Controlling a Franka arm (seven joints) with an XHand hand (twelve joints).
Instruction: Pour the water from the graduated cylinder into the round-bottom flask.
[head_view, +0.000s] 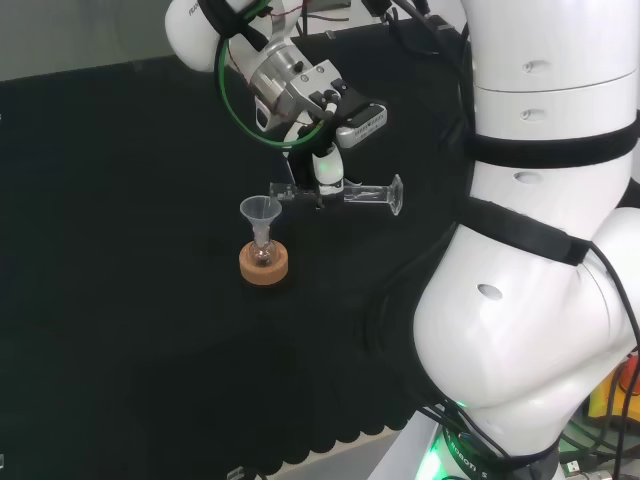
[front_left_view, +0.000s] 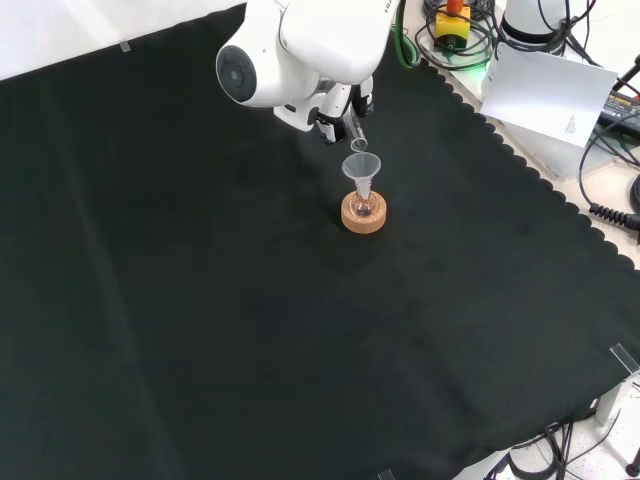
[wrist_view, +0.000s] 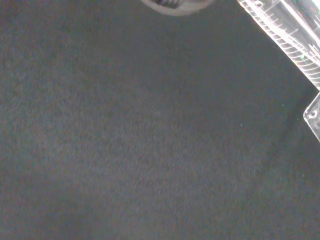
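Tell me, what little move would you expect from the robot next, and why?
Probably a slight further tilt of the graduated cylinder, mouth downward. The hand holds it about level, its open end at the funnel that sits in the round-bottom flask on the cork ring. The front view shows the mouth just above the funnel's rim. I cannot see water flowing.

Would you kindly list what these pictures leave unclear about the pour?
- Water level in the graduated cylinder: head view, clear ware too small to read.
- Contents of the round-bottom flask: front view, too small, funnel above it.
- The hand and its grip: front view, covered by the arm's white link.
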